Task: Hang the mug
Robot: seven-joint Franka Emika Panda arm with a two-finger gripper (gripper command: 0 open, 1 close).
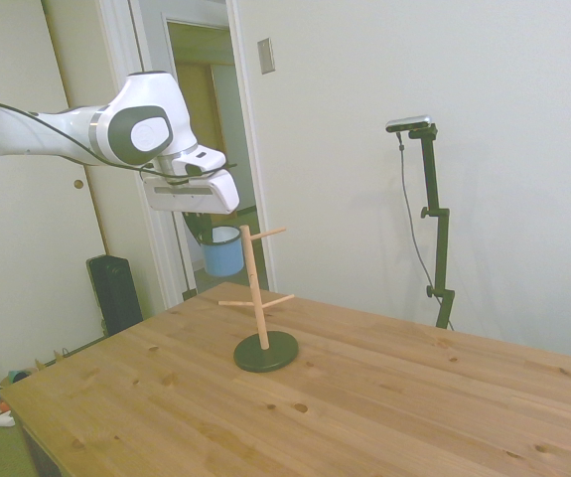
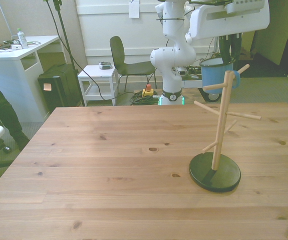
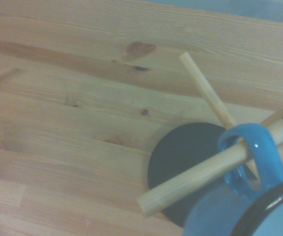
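In the side view, going left to right, the white arm (image 1: 27, 134) is being extended from nine o'clock, the claw (image 1: 203, 221) is hanging below its wrist, the mug (image 1: 223, 249) is being carried just under it, and the wooden peg stand (image 1: 256, 293) is standing on the counter (image 1: 384, 407) immediately at the mug's three o'clock. The claw is judged to be pinching the mug by its rim, and the fingers themselves are being seen below the wrist housing. In the wrist view the mug's handle (image 3: 252, 157) is being shown already looped around an upper peg (image 3: 200, 173), above the stand's dark base (image 3: 180, 160). To finish this step well, the handle is best being slid further along the peg toward the post, so that the loop is seated well away from the free tip, and the mug is being lowered until the peg is taking the weight before any release. The mug is hanging directly at the claw's six o'clock, touching it.
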